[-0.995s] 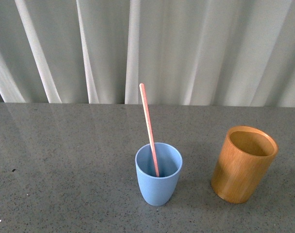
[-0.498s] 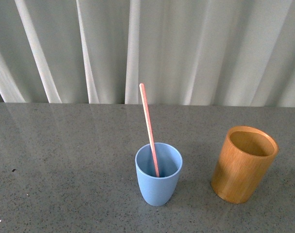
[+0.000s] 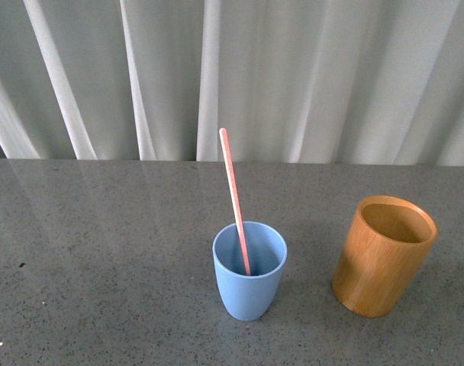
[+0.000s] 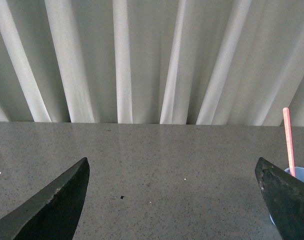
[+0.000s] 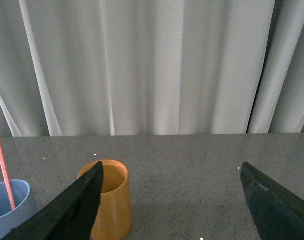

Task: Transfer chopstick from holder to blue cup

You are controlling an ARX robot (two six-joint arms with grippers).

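Observation:
The pink chopstick [image 3: 233, 198] stands inside the light-blue cup [image 3: 249, 284] in the front view, leaning back and to the left, its top well above the rim. To the cup's right stands the orange-brown wooden holder [image 3: 382, 259], upright, with nothing showing inside. Neither arm appears in the front view. My left gripper [image 4: 172, 172] is open over bare table, with the blue cup [image 4: 298, 175] and the chopstick [image 4: 289, 141] just past one finger. My right gripper [image 5: 171, 172] is open; the holder [image 5: 112, 205] sits behind one finger, the blue cup [image 5: 9, 205] and chopstick [image 5: 2, 162] beyond it.
A grey speckled table [image 3: 102, 252] spreads under both containers. A white pleated curtain [image 3: 293, 76] hangs along its far edge. A few small white and dark specks lie on the table at the left [image 3: 21, 266].
The whole front view has shifted up a few pixels. The chopstick, cup and holder keep their places relative to each other.

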